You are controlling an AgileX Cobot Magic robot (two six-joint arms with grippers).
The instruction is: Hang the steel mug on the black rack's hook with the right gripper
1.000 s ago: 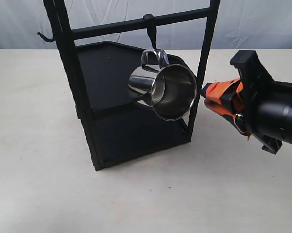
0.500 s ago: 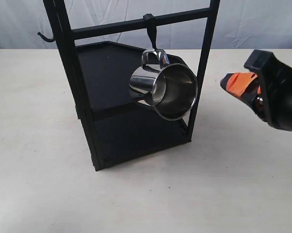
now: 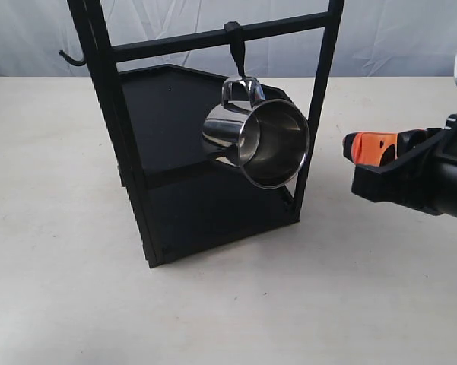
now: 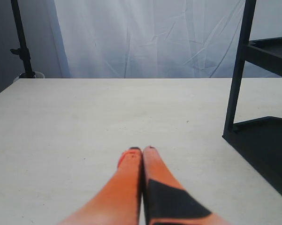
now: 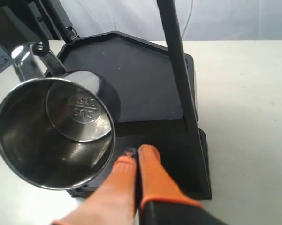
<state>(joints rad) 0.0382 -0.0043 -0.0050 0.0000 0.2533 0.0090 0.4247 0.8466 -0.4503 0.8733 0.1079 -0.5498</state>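
The steel mug (image 3: 262, 141) hangs by its looped handle from the straight black hook (image 3: 236, 49) on the crossbar of the black rack (image 3: 106, 114), tilted with its open mouth facing right. In the right wrist view the steel mug (image 5: 56, 129) shows its inside and stamped bottom. My right gripper (image 3: 350, 148) is shut and empty, to the right of the rack post and apart from the mug; its orange fingers (image 5: 152, 173) lie pressed together. My left gripper (image 4: 141, 150) is shut with nothing in it, over bare table beside the rack (image 4: 239, 65).
A small curled black hook (image 3: 70, 58) sticks out from the rack's left post. The rack's two shelves (image 3: 175, 114) stand behind and below the mug. A white curtain (image 4: 145, 37) hangs at the back and a dark stand (image 4: 21, 42) at the table's far corner.
My right gripper has drawn back to the right and upward, away from the rack post, and turned about its axis. The mug stays hanging on the hook.
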